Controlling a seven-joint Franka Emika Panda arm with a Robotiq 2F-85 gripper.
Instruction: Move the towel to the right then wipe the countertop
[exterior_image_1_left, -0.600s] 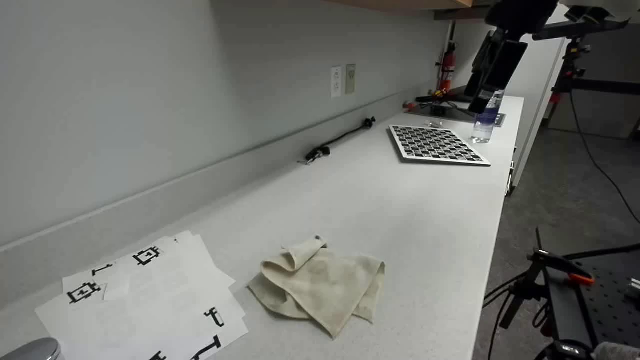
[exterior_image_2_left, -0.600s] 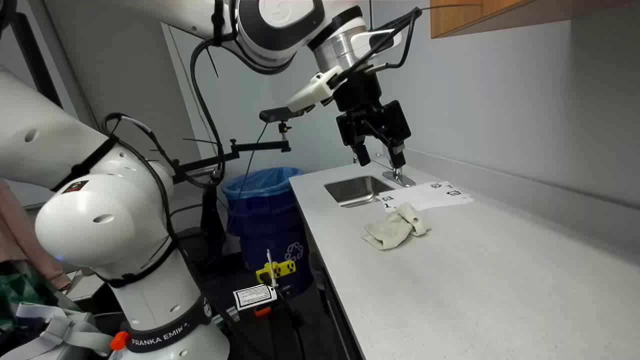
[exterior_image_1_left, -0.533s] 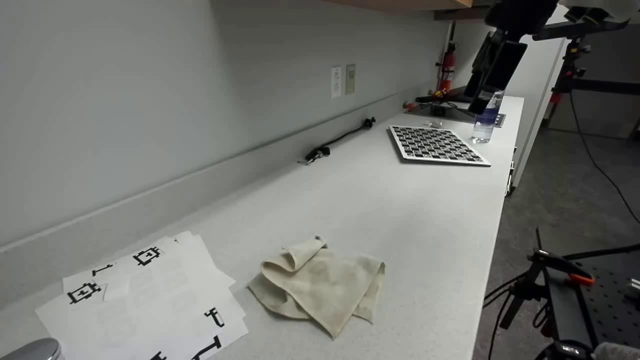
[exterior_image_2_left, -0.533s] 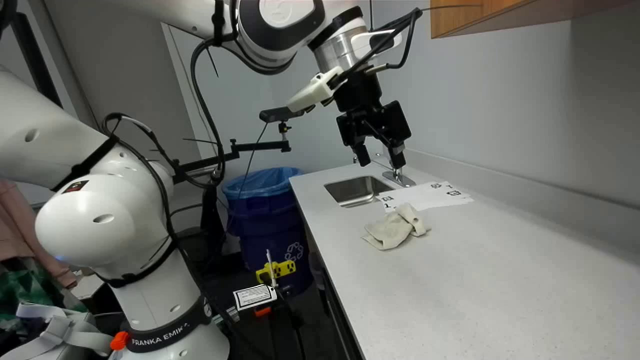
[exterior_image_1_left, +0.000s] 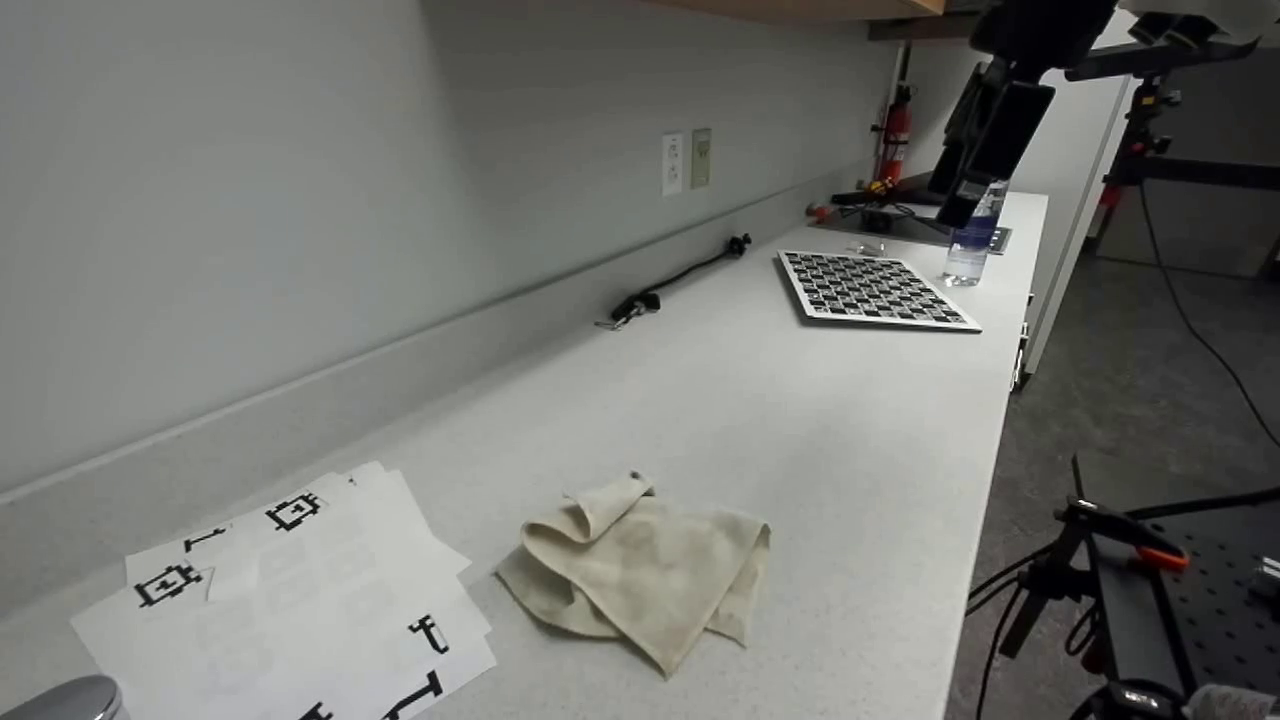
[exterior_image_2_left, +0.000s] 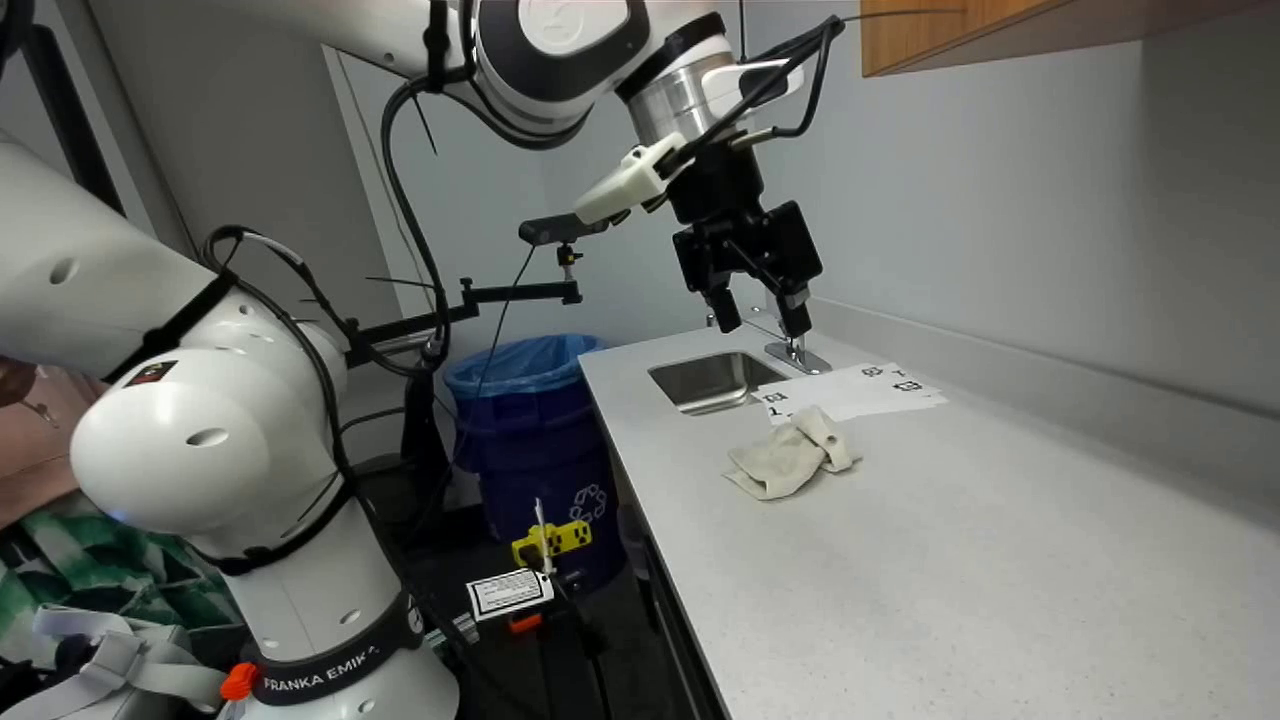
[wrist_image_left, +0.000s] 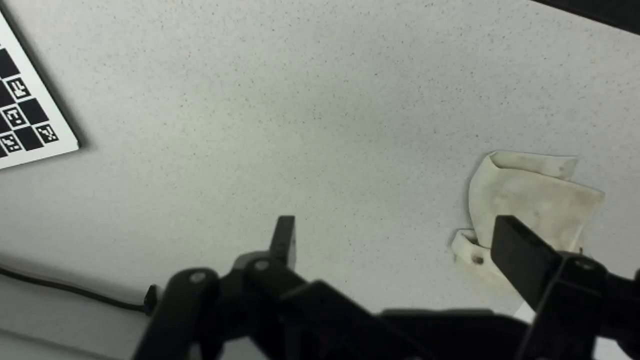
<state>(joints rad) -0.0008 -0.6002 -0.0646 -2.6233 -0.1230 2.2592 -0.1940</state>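
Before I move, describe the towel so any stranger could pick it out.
Follow the long pale countertop to the metal sink and the printed white sheets near it. Beside the sheets lies the towel. Unlike the flat sheets, it is beige, rumpled cloth.

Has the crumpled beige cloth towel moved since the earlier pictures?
No, not in any direction: in an exterior view, the beige towel sits as before relative to the rectangular metal sink.

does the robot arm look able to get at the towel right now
Probably yes: the hand is open, nothing shows on the towel, and the papers beside it lie flat. The hand hangs above the countertop, so it would likely need to move across and down.
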